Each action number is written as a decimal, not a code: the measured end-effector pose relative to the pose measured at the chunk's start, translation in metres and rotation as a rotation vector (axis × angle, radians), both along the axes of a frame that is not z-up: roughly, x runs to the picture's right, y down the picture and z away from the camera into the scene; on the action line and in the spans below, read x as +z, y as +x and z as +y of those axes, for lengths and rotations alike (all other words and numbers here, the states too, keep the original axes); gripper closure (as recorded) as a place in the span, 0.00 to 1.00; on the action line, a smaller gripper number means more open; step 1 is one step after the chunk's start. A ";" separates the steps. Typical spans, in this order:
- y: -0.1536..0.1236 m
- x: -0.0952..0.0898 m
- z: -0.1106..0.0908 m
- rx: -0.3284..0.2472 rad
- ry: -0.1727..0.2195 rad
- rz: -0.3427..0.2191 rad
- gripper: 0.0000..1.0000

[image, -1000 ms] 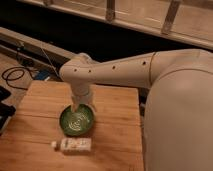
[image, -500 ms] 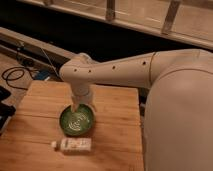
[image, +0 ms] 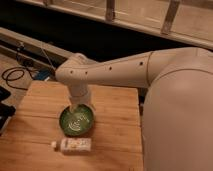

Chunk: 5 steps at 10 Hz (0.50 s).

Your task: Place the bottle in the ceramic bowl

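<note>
The ceramic bowl, dark green with a white swirl inside, sits on the wooden table. The bottle, whitish with a white cap pointing left and a pale label, lies on its side on the table just in front of the bowl, apart from it. My gripper hangs from the white arm right over the far part of the bowl, a short way behind the bottle. Nothing shows in the gripper.
The table's left edge is at the left of the picture, with black cables on the floor beyond it. My white body fills the right side. A pale rail and ledge run behind the table.
</note>
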State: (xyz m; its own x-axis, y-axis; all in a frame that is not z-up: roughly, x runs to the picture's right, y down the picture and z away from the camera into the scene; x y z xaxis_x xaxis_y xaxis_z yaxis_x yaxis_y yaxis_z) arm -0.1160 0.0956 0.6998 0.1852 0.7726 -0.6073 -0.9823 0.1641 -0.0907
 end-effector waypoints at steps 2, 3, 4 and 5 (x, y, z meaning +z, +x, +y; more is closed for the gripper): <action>-0.026 0.002 -0.007 -0.203 0.013 -0.107 0.35; -0.038 0.003 -0.005 -0.264 0.000 -0.151 0.35; -0.049 0.006 -0.001 -0.341 -0.034 -0.208 0.35; -0.050 0.010 0.006 -0.405 -0.081 -0.247 0.35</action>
State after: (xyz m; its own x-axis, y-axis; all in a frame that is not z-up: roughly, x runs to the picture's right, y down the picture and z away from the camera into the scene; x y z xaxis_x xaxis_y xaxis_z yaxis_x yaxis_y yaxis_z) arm -0.1659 0.1019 0.7095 0.6079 0.5603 -0.5626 -0.7881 0.5121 -0.3415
